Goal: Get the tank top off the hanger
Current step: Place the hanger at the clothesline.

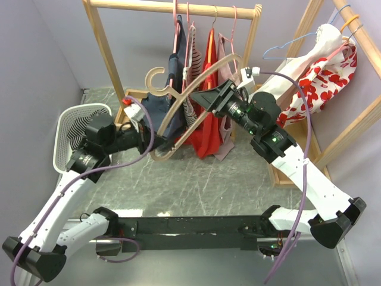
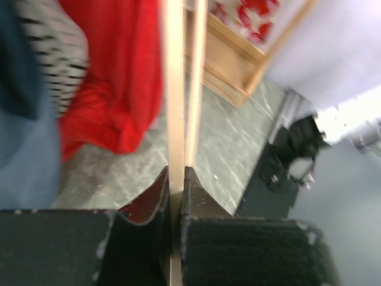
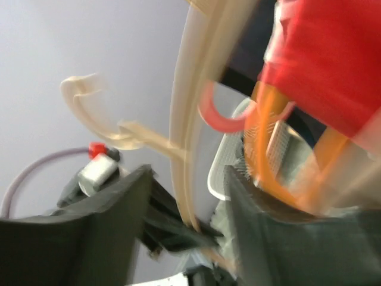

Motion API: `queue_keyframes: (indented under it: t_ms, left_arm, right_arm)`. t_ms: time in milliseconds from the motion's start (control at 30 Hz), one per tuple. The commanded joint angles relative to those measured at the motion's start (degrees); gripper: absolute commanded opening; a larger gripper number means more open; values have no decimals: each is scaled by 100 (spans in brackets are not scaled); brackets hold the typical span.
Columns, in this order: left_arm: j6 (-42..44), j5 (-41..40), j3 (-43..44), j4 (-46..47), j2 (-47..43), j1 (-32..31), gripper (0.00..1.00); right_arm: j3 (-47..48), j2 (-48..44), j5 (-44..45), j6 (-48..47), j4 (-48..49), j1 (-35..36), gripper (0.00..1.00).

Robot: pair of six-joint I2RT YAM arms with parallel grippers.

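Observation:
A bare beige hanger [image 1: 196,95] is held tilted in front of the clothes on the rack, hook [image 1: 158,77] to the left. My left gripper [image 1: 156,146] is shut on its lower end; the left wrist view shows the bar [image 2: 174,89] pinched between the fingers [image 2: 149,199]. My right gripper [image 1: 199,98] is open just short of the hanger's upper arm [image 3: 184,119]. Navy [image 1: 162,101], striped [image 1: 191,65], red [image 1: 208,119] and pink [image 1: 226,128] tops hang behind it on other hangers. I cannot tell which is the task's tank top.
A wooden rack [image 1: 172,7] spans the back. A second rack [image 1: 357,30] at the right holds a white garment with red hearts [image 1: 321,77]. A white mesh basket [image 1: 77,131] lies at the left.

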Motion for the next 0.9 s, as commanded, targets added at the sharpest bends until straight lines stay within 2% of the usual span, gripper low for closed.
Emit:
queue_keyframes:
  t_ms: [0, 67, 133, 233, 400, 500, 533, 567, 633, 700, 767, 867]
  left_arm:
    - [-200, -862, 510, -154, -307, 171, 1]
    - [-174, -1029, 651, -356, -386, 171, 1]
    - [-121, -1241, 774, -488, -466, 162, 1]
    - [177, -1547, 1316, -1383, -457, 171, 1]
    - [433, -1917, 1688, -2062, -842, 171, 1]
    - [381, -2505, 1706, -1992, -1185, 171, 1]
    - [389, -2742, 1932, -2410, -1186, 171, 1]
    - [372, -3405, 2065, -2614, -1186, 171, 1]
    - [258, -3815, 2163, -2774, -1344, 171, 1]
    - [179, -4570, 2259, -2879, -1572, 162, 1]
    - [143, -4861, 2453, -3046, -1608, 171, 1]
    - [90, -4845, 2558, -3160, -1303, 171, 1]
  right_arm:
    - [-266, -356, -56, -164, -3, 7, 75]
    - [-337, -418, 24, -234, -3, 25, 78]
    - [-355, -479, 121, -366, 5, 16, 86]
    - [-302, -514, 226, -480, -100, 16, 86]
    - [-460, -699, 569, -630, -197, 7, 86]
    - [-452, -734, 745, -735, -328, 7, 86]
    - [-408, -743, 762, -736, -363, 7, 86]
    - [-399, -752, 780, -762, -390, 7, 86]
    - [-425, -804, 806, -788, -417, 7, 86]
    - [-469, -831, 833, -806, -355, -2, 86]
    - [-425, -814, 833, -823, -390, -1, 86]
    - [-372, -743, 807, -841, -417, -2, 86]
